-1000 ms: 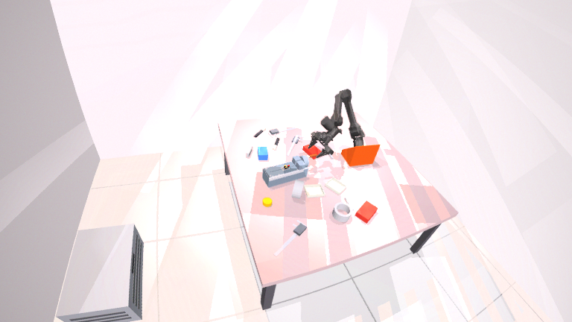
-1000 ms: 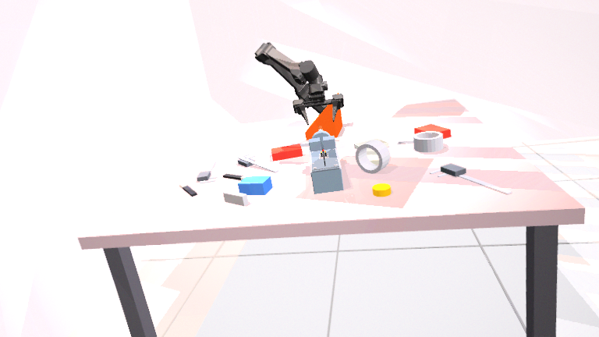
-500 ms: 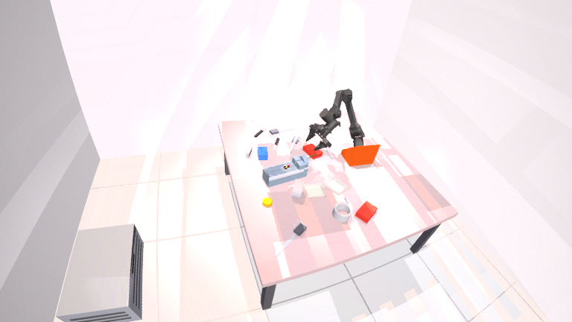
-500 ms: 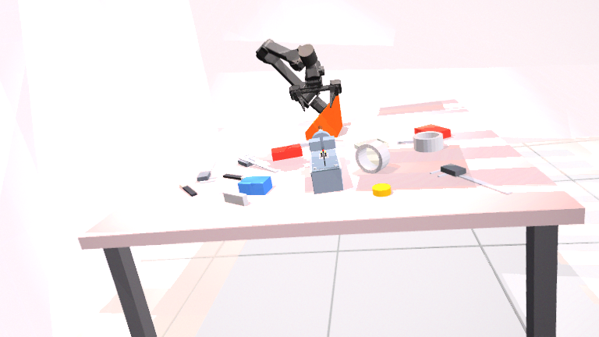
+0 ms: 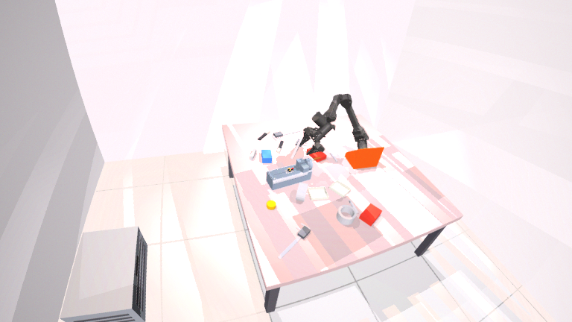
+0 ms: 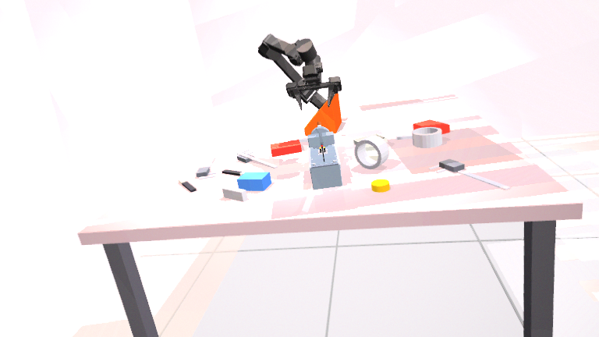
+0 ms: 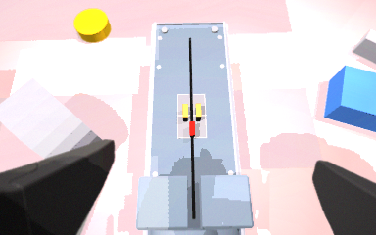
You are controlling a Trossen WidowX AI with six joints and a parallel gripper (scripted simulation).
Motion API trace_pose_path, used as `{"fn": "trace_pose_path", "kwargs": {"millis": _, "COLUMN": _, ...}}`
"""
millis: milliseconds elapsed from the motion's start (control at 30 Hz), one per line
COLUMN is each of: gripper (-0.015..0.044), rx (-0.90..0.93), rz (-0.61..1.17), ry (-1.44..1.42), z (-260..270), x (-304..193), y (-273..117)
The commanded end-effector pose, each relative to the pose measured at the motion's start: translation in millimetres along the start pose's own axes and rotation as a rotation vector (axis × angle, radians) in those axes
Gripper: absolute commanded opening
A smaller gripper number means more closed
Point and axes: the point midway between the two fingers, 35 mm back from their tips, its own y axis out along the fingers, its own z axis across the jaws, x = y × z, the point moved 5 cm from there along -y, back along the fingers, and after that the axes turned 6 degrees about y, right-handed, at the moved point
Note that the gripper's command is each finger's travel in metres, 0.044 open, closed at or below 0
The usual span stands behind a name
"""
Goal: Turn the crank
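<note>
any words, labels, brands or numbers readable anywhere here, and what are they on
No words, labels, brands or numbers can be read in any view.
The only signs are unlettered: two yellow marks and a red pointer on the grey-blue machine.

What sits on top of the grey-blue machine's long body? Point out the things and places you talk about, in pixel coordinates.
On the machine (image 5: 290, 178) (image 6: 327, 175) (image 7: 168, 88), a pale plate carries two yellow marks (image 7: 185, 110) beside a dark slot, with the red pointer (image 7: 192, 128) nearer the end block (image 7: 164, 201). Whatever lies beneath the plate, block or body is covered.
</note>
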Motion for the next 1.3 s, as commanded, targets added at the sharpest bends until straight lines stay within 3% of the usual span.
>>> {"fn": "trace_pose_path", "kwargs": {"millis": 0, "gripper": 0.044, "rx": -0.019, "rz": 0.016, "ry": 0.009, "z": 3, "x": 8, "y": 14}}
{"fn": "trace_pose_path", "kwargs": {"millis": 233, "gripper": 0.044, "rx": -0.035, "rz": 0.025, "ry": 0.028, "z": 6, "x": 20, "y": 29}}
{"fn": "trace_pose_path", "kwargs": {"millis": 500, "gripper": 0.044, "rx": -0.037, "rz": 0.025, "ry": 0.027, "z": 2, "x": -19, "y": 74}}
{"fn": "trace_pose_path", "kwargs": {"millis": 1267, "gripper": 0.044, "rx": -0.037, "rz": 0.025, "ry": 0.029, "z": 3, "x": -13, "y": 67}}
